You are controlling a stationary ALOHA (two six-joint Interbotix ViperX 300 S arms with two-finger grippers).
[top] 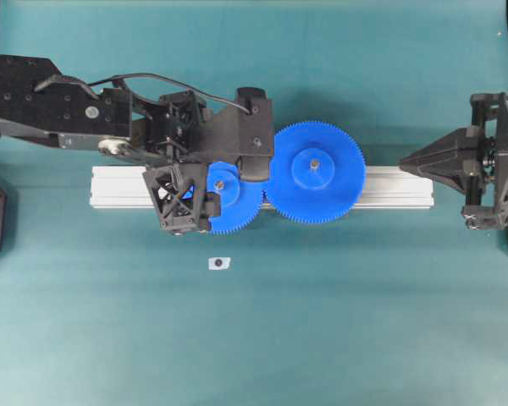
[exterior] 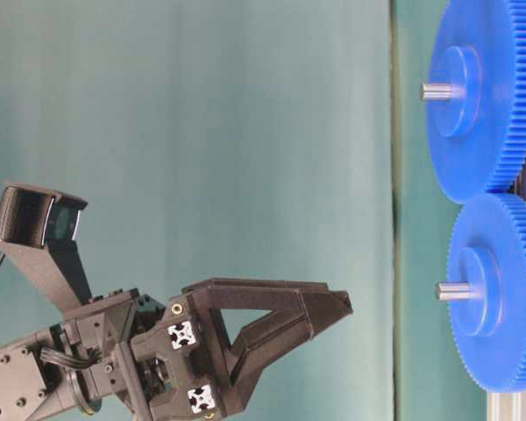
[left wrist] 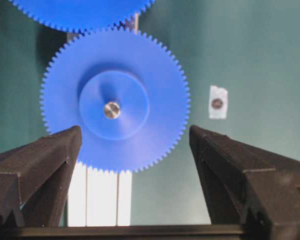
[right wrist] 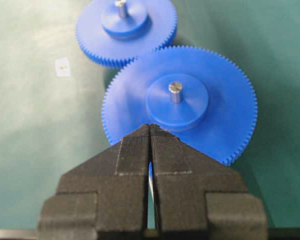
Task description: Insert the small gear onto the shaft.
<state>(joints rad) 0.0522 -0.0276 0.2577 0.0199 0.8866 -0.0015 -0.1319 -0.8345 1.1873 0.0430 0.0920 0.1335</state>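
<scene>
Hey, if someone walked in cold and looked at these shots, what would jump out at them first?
Two bright blue toothed gears against the teal table: the small gear sits on the shaft, its teeth meeting the wider gear, both on the silver rail. Next, the black left gripper hangs over the small gear with jaws open, while the right gripper waits shut at the rail's other end. A small white tag lies alone in front.
</scene>
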